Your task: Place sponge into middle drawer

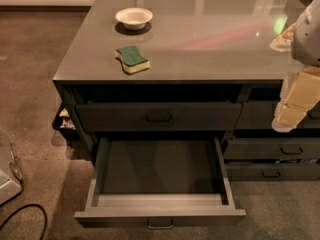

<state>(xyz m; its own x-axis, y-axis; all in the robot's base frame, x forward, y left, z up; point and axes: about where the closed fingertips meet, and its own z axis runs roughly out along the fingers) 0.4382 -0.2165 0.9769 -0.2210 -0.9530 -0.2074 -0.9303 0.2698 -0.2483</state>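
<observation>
The sponge (pixel 132 58), dark green face up over pale yellow foam, lies on the grey countertop (pixel 210 39) near its front left edge. The middle drawer (pixel 160 166) is pulled wide open below it, its plain grey floor bare, with a small loop handle (pixel 160 225) on its front. My gripper (pixel 289 115) hangs at the right edge of the view, in front of the cabinet's right side, well right of the sponge and above and to the right of the open drawer. It holds nothing that I can see.
A white bowl (pixel 134 17) sits behind the sponge. The shut top drawer front (pixel 159 117) has a black handle. Narrower drawer fronts (pixel 272 149) stand at the right. A pale finger of my gripper shows at the counter's right edge. A white object (pixel 7 176) and black cable (pixel 25 215) lie on the floor at the left.
</observation>
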